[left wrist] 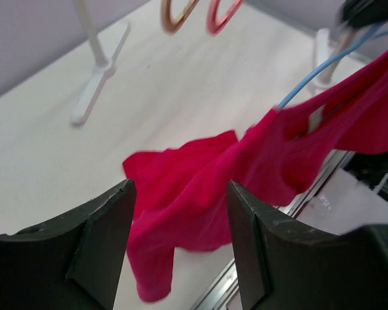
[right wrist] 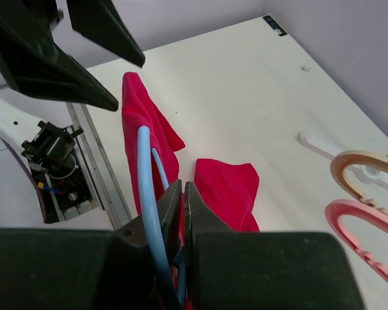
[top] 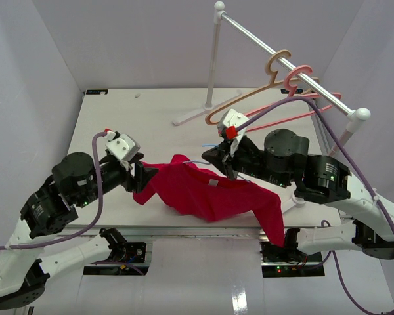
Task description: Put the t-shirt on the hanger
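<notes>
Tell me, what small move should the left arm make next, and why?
Probably ease the left gripper forward and close on the slack side of the t-shirt. Its jaws stand open with red cloth just ahead, while the right gripper is shut on the light-blue hanger, whose wire runs into the shirt. The slack cloth sags to the table, so it likely needs pulling along the hanger.

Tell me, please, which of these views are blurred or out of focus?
Top external: sharp, evenly lit. Left wrist: the t-shirt and hanger smeared, as by motion. Right wrist: its near fingers dark and soft, the table crisp.
</notes>
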Controlling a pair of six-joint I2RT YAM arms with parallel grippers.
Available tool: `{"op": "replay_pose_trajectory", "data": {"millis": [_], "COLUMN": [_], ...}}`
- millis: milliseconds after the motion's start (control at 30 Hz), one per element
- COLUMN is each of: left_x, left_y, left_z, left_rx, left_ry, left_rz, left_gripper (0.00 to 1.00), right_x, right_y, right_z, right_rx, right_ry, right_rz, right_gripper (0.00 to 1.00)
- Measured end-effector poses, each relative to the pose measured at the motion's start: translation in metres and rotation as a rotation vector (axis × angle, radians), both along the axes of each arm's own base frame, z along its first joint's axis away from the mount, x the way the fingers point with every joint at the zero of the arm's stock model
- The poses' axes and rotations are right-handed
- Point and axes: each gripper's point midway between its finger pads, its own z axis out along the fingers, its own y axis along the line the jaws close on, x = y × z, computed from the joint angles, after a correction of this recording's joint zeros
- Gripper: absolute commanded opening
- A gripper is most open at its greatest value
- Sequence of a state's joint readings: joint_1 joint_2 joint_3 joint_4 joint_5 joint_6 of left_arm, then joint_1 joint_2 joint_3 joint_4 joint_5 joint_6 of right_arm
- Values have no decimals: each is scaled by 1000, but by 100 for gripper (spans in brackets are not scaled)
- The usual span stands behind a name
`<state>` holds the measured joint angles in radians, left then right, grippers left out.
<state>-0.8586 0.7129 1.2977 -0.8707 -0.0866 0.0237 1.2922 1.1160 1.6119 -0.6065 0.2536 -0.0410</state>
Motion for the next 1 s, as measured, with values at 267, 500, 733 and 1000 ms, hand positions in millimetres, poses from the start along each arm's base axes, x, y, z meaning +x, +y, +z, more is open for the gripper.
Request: {"op": "replay_pose_trajectory", "data": {"millis": [267,500,733,1000], "left_x": [-20,-30,-51,-59], "left_y": [-47,-76,-84,-80], "left_z": [31,-4,-23,-33], "left_rx": [-11,44,51,55], "left_ry": [-30,61,94,86], "left_rz": [-293,-458,-597,-630], "left_gripper": [66,53,0,0], "right_x": [-14,-25,-28,-31], "right_y": [27,39,43,46], "right_z": [-25,-38,-31,-41], "right_rx": [-57,-50,-16,-22], "right_ry": [45,63,60,66], "right_rz": [118,189,215,235], "right_gripper": [8,8,8,21]}}
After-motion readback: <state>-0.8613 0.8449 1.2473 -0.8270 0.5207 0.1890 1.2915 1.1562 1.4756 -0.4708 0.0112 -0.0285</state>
